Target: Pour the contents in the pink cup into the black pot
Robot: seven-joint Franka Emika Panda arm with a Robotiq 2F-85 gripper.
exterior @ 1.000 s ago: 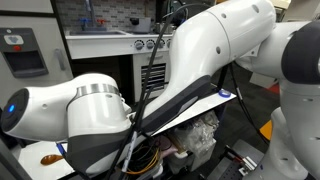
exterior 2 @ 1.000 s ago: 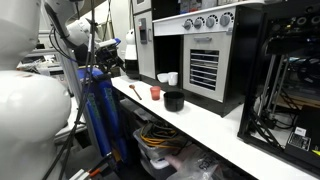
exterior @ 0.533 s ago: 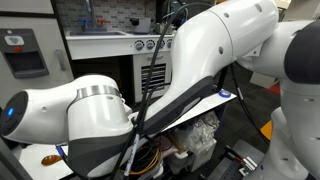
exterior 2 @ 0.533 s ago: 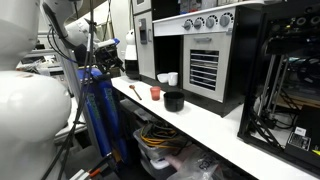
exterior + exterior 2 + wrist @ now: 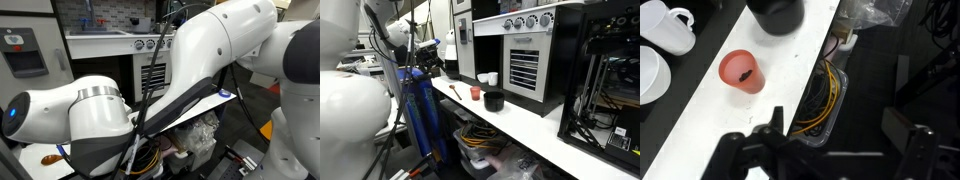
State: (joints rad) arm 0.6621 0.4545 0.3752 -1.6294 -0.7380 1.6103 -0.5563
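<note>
My gripper is open and holds nothing, up high past the edge of the table — from here I can see the pink cup standing up, near the black pot, so nothing spills before I grab it.

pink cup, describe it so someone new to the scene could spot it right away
On the long white tabletop, look near the white handled mug and the small round black pot. The small reddish-pink plastic tumbler is the only coloured vessel there, with no handle.
</note>
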